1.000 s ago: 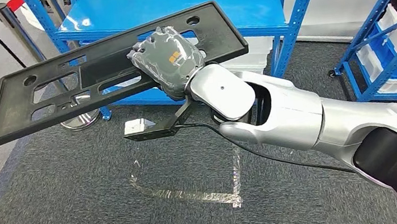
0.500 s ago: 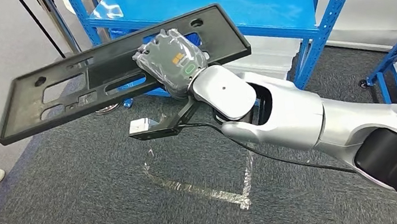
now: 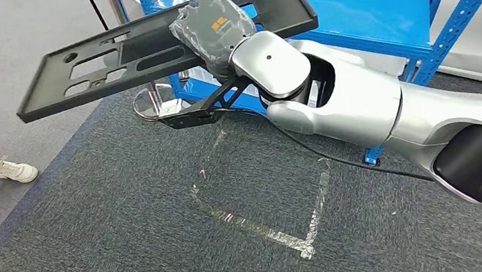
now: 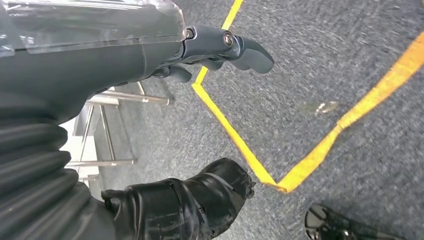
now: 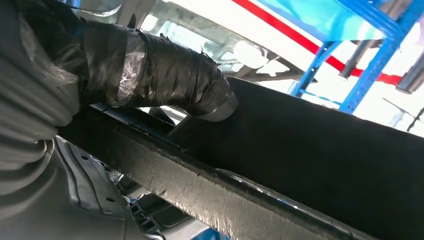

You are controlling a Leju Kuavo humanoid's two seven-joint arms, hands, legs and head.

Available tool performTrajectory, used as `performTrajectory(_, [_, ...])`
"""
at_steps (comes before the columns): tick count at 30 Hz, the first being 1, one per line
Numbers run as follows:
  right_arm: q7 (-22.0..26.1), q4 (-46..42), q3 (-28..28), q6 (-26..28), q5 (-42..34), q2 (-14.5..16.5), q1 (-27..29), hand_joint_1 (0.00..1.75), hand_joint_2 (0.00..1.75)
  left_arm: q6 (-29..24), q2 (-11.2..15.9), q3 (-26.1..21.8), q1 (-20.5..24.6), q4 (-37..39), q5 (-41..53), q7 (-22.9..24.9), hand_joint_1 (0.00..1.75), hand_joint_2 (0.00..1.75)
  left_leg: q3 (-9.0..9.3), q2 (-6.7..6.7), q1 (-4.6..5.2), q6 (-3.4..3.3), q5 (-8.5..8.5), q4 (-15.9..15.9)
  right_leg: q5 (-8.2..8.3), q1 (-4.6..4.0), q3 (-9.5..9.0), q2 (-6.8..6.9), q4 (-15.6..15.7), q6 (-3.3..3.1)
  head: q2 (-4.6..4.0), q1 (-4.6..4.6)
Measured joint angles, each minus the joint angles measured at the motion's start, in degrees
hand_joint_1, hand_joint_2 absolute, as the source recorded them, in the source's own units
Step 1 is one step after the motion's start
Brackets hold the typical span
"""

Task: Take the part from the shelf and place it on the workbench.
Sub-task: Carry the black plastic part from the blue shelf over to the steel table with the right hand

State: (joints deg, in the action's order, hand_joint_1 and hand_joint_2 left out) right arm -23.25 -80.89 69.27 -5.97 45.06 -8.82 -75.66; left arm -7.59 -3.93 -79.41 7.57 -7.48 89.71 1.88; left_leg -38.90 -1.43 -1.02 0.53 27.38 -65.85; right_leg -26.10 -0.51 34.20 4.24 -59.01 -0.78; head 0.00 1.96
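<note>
The part [image 3: 111, 62] is a long flat black plastic panel with several cutouts, carried level in the air over the carpet. My right hand [image 3: 214, 28], under a clear plastic cover, grips it near the middle of its long edge. From the right wrist, the taped thumb [image 5: 165, 70] presses on the panel's dark surface [image 5: 310, 165]. My left hand [image 4: 100, 65] hangs over the floor, fingers extended and holding nothing.
A blue metal shelf [image 3: 361, 10] stands just behind the panel. A chrome post base [image 3: 154, 103] sits below its left half. A person's legs and white shoes [image 3: 13, 171] are at the left edge. A clear tape square [image 3: 263, 223] marks the carpet; yellow floor lines [image 4: 240, 145] lie under the left hand.
The whole picture has shifted, so the camera has turned. The panel stays in my right hand and sits higher in the picture. A person's legs have come into view at the left.
</note>
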Motion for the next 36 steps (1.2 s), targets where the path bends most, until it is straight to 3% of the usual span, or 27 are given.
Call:
performTrajectory(1, [-0.58, 1.55, -0.05, -1.63, -1.26, -0.18, -2.38, 1.75, 1.75, -0.2, -0.04, 0.07, -0.09, 0.0, -0.14, -0.26, 0.0, 1.75, 2.42, -0.4, 0.39, -1.0, -1.83, 4.67, -0.33, -0.28, 0.19, 0.54, -0.27, 0.34, -0.01, 0.04])
performTrajectory(2, [-1.07, 2.84, -0.1, -2.91, -2.0, -0.37, -4.35, 1.75, 1.75, -0.42, -0.06, 0.09, -0.16, 0.0, -0.27, -0.36, 0.0, 1.75, 3.58, -0.61, 0.6, -1.83, -2.68, 7.36, -1.16, -0.37, 0.72, 0.14, -1.3, 0.73, -0.01, 0.11])
performTrajectory(3, [-1.38, 3.71, -0.09, -3.7, -2.26, -0.62, -5.4, 1.75, 1.75, -0.56, -0.09, 0.09, -0.25, 0.0, -0.33, -0.36, 0.0, 1.75, 3.42, 0.36, 0.38, -2.29, -3.18, 7.72, -2.56, -0.22, 1.75, -0.96, -3.53, 1.14, 0.0, 0.2])
performTrajectory(5, [-1.39, 4.48, -0.02, -3.72, -2.29, -0.95, -5.95, 1.75, 1.75, -0.56, -0.13, 0.1, -0.17, 0.0, -0.33, -0.35, 0.0, 1.75, 3.13, 1.33, 0.26, -2.62, -3.49, 7.82, -6.04, 0.25, 5.05, -3.64, -10.75, 1.59, 0.0, 0.27])
performTrajectory(6, [-1.4, 4.88, 0.12, -3.73, -2.3, -1.09, -6.06, 1.75, 1.75, -0.56, -0.13, 0.11, -0.09, 0.0, -0.33, -0.35, 0.0, 1.75, 3.01, 1.96, 0.24, -2.66, -3.55, 7.78, -7.1, 0.43, 6.6, -4.05, -14.03, 1.78, 0.0, 0.28])
performTrajectory(7, [-1.43, 5.28, 0.34, -3.75, -2.32, -1.16, -6.08, 1.75, 1.75, -0.56, -0.13, 0.13, -0.05, 0.0, -0.34, -0.35, 0.0, 1.75, 2.94, 2.63, 0.21, -2.65, -3.57, 7.71, -7.09, 0.64, 7.34, -4.16, -15.57, 1.95, 0.0, 0.28])
performTrajectory(8, [-1.51, 5.64, 0.57, -3.77, -2.35, -1.23, -6.1, 1.75, 1.75, -0.56, -0.13, 0.14, -0.03, 0.0, -0.36, -0.35, 0.0, 1.75, 2.91, 3.33, 0.17, -2.63, -3.58, 7.59, -6.07, 0.84, 7.17, -4.21, -15.12, 2.09, 0.0, 0.27])
performTrajectory(10, [-1.92, 6.28, 0.89, -3.77, -2.45, -1.38, -6.39, 1.75, 1.75, -0.57, -0.13, 0.16, -0.04, 0.0, -0.39, -0.34, 0.0, 1.75, 2.8, 4.72, 0.02, -2.43, -3.48, 7.17, -2.04, 1.24, 4.21, -5.0, -8.59, 2.19, 0.0, 0.29])
performTrajectory(11, [-2.22, 6.55, 0.93, -3.73, -2.55, -1.43, -6.68, 1.75, 1.75, -0.58, -0.15, 0.17, -0.05, 0.0, -0.42, -0.33, 0.0, 1.75, 2.6, 5.32, -0.03, -2.18, -3.47, 6.97, -0.62, 1.37, 2.5, -6.1, -5.04, 2.14, 0.0, 0.28])
performTrajectory(13, [-2.89, 6.89, 0.94, -3.62, -2.87, -1.71, -7.44, 1.75, 1.75, -0.66, -0.19, 0.18, -0.01, 0.0, -0.46, -0.2, 0.0, 1.75, 1.94, 6.34, -0.18, -1.42, -3.66, 6.67, 0.29, 1.45, 0.56, -7.76, -0.66, 1.92, 0.0, 0.19])
performTrajectory(15, [-3.45, 6.96, 0.93, -3.55, -3.34, -2.11, -7.85, 1.75, 1.75, -0.8, -0.25, 0.17, -0.11, 0.0, -0.5, 0.16, 0.0, 1.75, 1.38, 7.42, -0.48, -0.53, -4.17, 6.93, 0.21, 1.19, 0.27, -7.34, 0.17, 1.48, 0.0, 0.17])
performTrajectory(16, [-3.69, 6.96, 0.93, -3.54, -3.57, -2.32, -7.89, 1.75, 1.75, -0.89, -0.28, 0.17, -0.2, 0.0, -0.5, 0.35, 0.0, 1.75, 1.14, 7.39, -0.65, -0.17, -4.23, 7.01, 0.43, 1.2, 0.14, -6.7, 0.45, 1.15, 0.0, 0.24])
performTrajectory(18, [-4.11, 6.93, 0.92, -3.58, -3.86, -2.68, -8.01, 1.75, 1.75, -0.99, -0.47, 0.16, -0.33, 0.02, -0.49, 0.65, 0.0, 1.75, 0.02, 5.31, -0.56, 0.34, -2.81, 4.97, 0.88, 1.5, -0.27, -5.51, 1.3, 0.42, 0.0, 0.23])
performTrajectory(20, [-4.42, 6.91, 0.95, -3.6, -4.12, -3.02, -8.1, 1.75, 1.75, -1.05, -0.62, 0.16, -0.34, 0.04, -0.44, 0.83, 0.0, 1.75, -2.94, 2.67, -0.51, 0.72, 0.57, -1.43, 1.02, 1.58, -0.5, -4.35, 1.64, 0.05, 0.0, 0.1])
performTrajectory(21, [-4.53, 6.9, 1.03, -3.59, -4.36, -3.14, -8.08, 1.75, 1.75, -1.05, -0.62, 0.16, -0.31, 0.04, -0.42, 0.86, 0.0, 1.75, -4.65, 2.17, -0.57, 0.91, 2.02, -5.11, 1.0, 1.56, -0.5, -3.74, 1.63, 0.0, 0.0, 0.09])
performTrajectory(22, [-4.65, 6.9, 1.14, -3.56, -4.7, -3.24, -7.95, 1.75, 1.75, -1.05, -0.61, 0.16, -0.28, 0.04, -0.4, 0.84, 0.0, 1.75, -5.87, 1.93, -0.63, 1.06, 2.67, -7.66, 0.96, 1.56, -0.52, -3.14, 1.62, 0.0, 0.0, 0.08])
performTrajectory(23, [-4.81, 6.89, 1.24, -3.5, -5.15, -3.31, -7.76, 1.75, 1.75, -1.05, -0.59, 0.16, -0.27, 0.04, -0.38, 0.78, 0.0, 1.75, -6.09, 1.75, -0.68, 1.17, 2.26, -8.15, 0.9, 1.6, -0.55, -2.54, 1.59, 0.06, 0.0, 0.09])
performTrajectory(24, [-5.05, 6.89, 1.32, -3.41, -5.6, -3.38, -7.6, 1.75, 1.75, -1.04, -0.55, 0.16, -0.27, 0.04, -0.36, 0.66, 0.0, 1.75, -5.11, 1.42, -0.73, 1.25, 0.86, -6.31, 0.8, 1.67, -0.6, -1.98, 1.52, 0.2, 0.0, 0.08])
performTrajectory(25, [-5.31, 6.88, 1.31, -3.26, -5.92, -3.48, -7.5, 1.75, 1.75, -1.04, -0.51, 0.16, -0.27, 0.04, -0.33, 0.53, 0.0, 1.75, -3.16, 0.72, -0.77, 1.3, -1.1, -2.68, 0.62, 1.75, -0.67, -1.44, 1.38, 0.47, 0.0, 0.08])
performTrajectory(27, [-5.96, 6.81, 1.15, -2.56, -5.68, -3.97, -7.54, 1.75, 1.75, -1.04, -0.48, 0.16, -0.17, 0.04, -0.2, 0.28, 0.0, 1.75, 0.6, -1.23, -0.37, 1.11, -3.42, 4.23, 0.14, 1.53, -0.66, -0.45, 0.92, 1.22, -0.01, 0.01])
performTrajectory(29, [-6.55, 6.56, 0.94, -1.61, -4.67, -4.6, -7.62, 1.75, 1.75, -1.05, -0.51, 0.16, -0.1, 0.04, -0.05, 0.19, 0.0, 1.75, 1.54, -1.62, 0.04, 0.38, -3.49, 6.42, -0.11, 1.07, -0.63, 0.48, 0.69, 1.77, 0.0, 0.06])
performTrajectory(31, [-6.8, 6.23, 0.85, -1.07, -3.92, -5.07, -7.6, 1.75, 1.75, -1.08, -0.49, 0.16, -0.17, 0.04, 0.05, 0.17, 0.0, 1.75, 1.31, -0.35, 0.05, -0.58, -3.66, 6.52, -0.35, 1.12, -0.78, 1.12, 0.73, 2.28, 0.0, 0.19])
performTrajectory(33, [-7.1, 5.86, 0.83, -0.35, -2.95, -5.58, -7.52, 1.75, 1.75, -1.13, -0.45, 0.16, -0.21, 0.04, 0.14, 0.2, 0.0, 1.75, 1.36, 0.66, 0.01, -1.42, -3.89, 6.76, -2.04, 1.43, -0.03, -0.49, -1.17, 2.7, 0.0, 0.2])
performTrajectory(35, [-7.64, 5.26, 0.66, 1.66, -0.62, -6.42, -7.17, 1.75, 1.75, -1.22, -0.44, 0.22, -0.14, 0.04, 0.2, 0.28, 0.0, 1.75, 1.33, 1.74, 0.05, -2.05, -4.04, 6.88, -5.54, 1.43, 3.01, -3.04, -7.74, 2.65, 0.0, 0.26])
performTrajectory(36, [-7.87, 4.9, 0.48, 2.87, 0.87, -6.97, -6.8, 1.75, 1.75, -1.26, -0.44, 0.29, -0.11, 0.04, 0.21, 0.33, 0.0, 1.75, 1.29, 2.4, 0.17, -2.25, -4.06, 6.88, -7.07, 1.32, 5.0, -3.67, -11.75, 2.53, 0.0, 0.29])
